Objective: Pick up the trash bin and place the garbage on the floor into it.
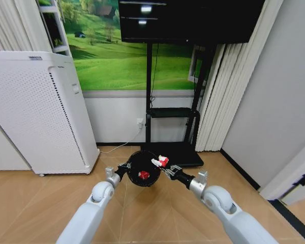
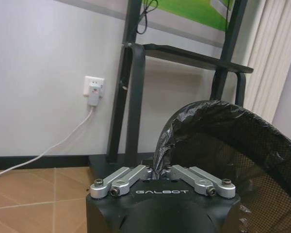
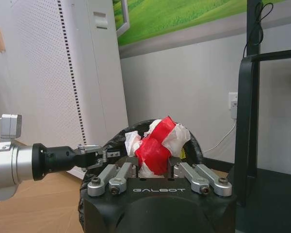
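Left claw [image 2: 160, 173], its black housing stamped GALBOT in pale letters, is pinched on the rim of the bin [image 2: 233, 145], nipping a fold of the glossy black liner between silver linkage fingers. In the head view the same claw [image 1: 126, 166] holds the bin [image 1: 143, 168] off the wooden floor [image 1: 40, 203], tipped so its round mouth faces the camera, just before the black stand [image 1: 173, 152]. The bin is black wire mesh, round, with the crinkled plastic liner draped over its edge. One red scrap [image 1: 143, 175] lies inside it.

Right claw [image 3: 154, 170], also marked GALBOT, grips a crumpled red-and-white wrapper [image 3: 157, 143]; any printing on the wrapper is too creased to read. In the head view that claw [image 1: 165, 166] sits at the bin's right rim, with the wrapper [image 1: 161, 161] at or just over the edge; whether it touches the mesh is hard to tell.

To the left stands a tall white appliance [image 1: 35, 112] with a finely perforated face and a column of dark slots; faint grey lettering near its top cannot be made out. A white plug [image 2: 93, 92] sits in a wall socket, its cable [image 2: 43, 150] trailing down to the floor. Behind the stand hangs a green meadow mural [image 1: 122, 56], and pleated pale curtains [image 1: 223, 96] hang to its right.
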